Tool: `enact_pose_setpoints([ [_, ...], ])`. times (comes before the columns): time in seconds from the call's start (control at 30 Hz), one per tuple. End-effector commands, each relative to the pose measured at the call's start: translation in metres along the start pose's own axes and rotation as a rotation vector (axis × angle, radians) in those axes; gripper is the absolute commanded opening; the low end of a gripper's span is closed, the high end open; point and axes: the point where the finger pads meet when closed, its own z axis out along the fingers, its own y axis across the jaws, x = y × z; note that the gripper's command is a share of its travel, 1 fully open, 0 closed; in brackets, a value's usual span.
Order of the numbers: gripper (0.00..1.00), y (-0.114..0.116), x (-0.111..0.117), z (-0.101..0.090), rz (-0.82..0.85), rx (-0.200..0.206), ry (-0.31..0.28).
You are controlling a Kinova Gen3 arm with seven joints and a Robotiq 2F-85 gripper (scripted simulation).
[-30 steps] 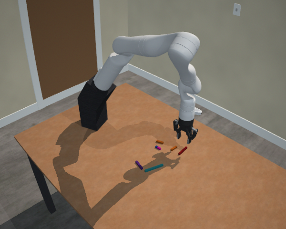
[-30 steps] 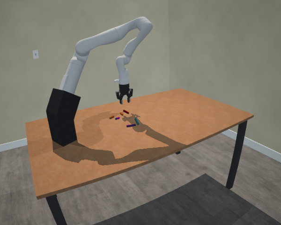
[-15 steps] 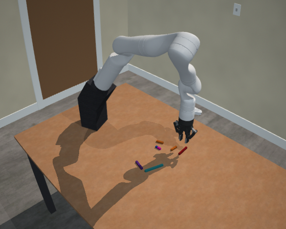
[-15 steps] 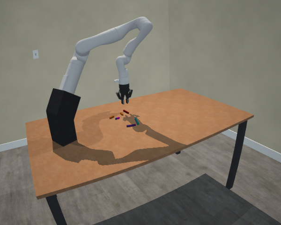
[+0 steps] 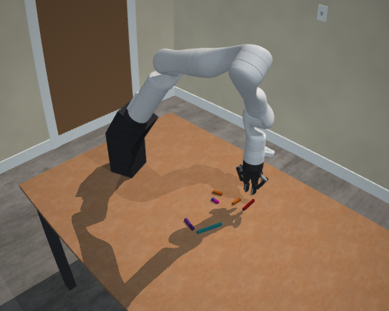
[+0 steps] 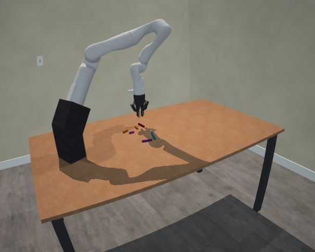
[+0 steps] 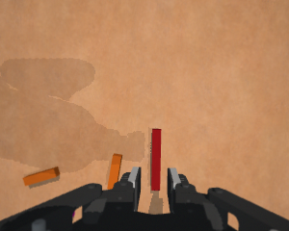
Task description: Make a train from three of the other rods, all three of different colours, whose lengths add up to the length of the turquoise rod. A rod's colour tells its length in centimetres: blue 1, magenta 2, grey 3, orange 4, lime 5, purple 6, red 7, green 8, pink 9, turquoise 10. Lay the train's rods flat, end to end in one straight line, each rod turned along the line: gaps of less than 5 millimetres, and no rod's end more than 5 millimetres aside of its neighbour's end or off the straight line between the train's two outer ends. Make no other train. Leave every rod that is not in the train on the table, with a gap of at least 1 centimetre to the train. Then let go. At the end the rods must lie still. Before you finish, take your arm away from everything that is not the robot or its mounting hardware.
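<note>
My gripper [image 5: 249, 191] [image 6: 140, 115] [image 7: 153, 178] is open with a narrow gap, empty, above the table near the red rod. The red rod [image 5: 248, 204] [image 6: 140, 125] [image 7: 156, 159] lies flat. An orange rod [image 5: 236, 201] [image 6: 136, 127] [image 7: 115, 168] lies beside it, partly hidden by a finger in the wrist view. A second orange rod [image 5: 217, 192] [image 6: 125, 131] [image 7: 41, 176] lies farther off. A blue rod [image 5: 212, 199] [image 6: 129, 133] and a magenta rod [image 5: 216, 201] [image 6: 132, 132] lie end to end, seemingly touching. The turquoise rod [image 5: 209, 228] [image 6: 153, 135] lies near the purple rod [image 5: 188, 223] [image 6: 146, 140].
The wooden table [image 5: 305, 251] [image 6: 220, 122] bears all the rods. The arm's black base [image 5: 126, 147] [image 6: 71, 133] stands at one end of the table. The arm's shadow falls across the table and over the turquoise rod.
</note>
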Motion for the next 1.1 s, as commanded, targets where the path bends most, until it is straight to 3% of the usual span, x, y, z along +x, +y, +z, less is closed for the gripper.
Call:
enact_pose_setpoints([
  [0.0, 0.24, 0.0, 0.001, 0.002, -0.001, 0.002, 0.0],
  [1.07, 0.24, 0.002, 0.001, 0.041, -0.001, 0.002, 0.0],
])
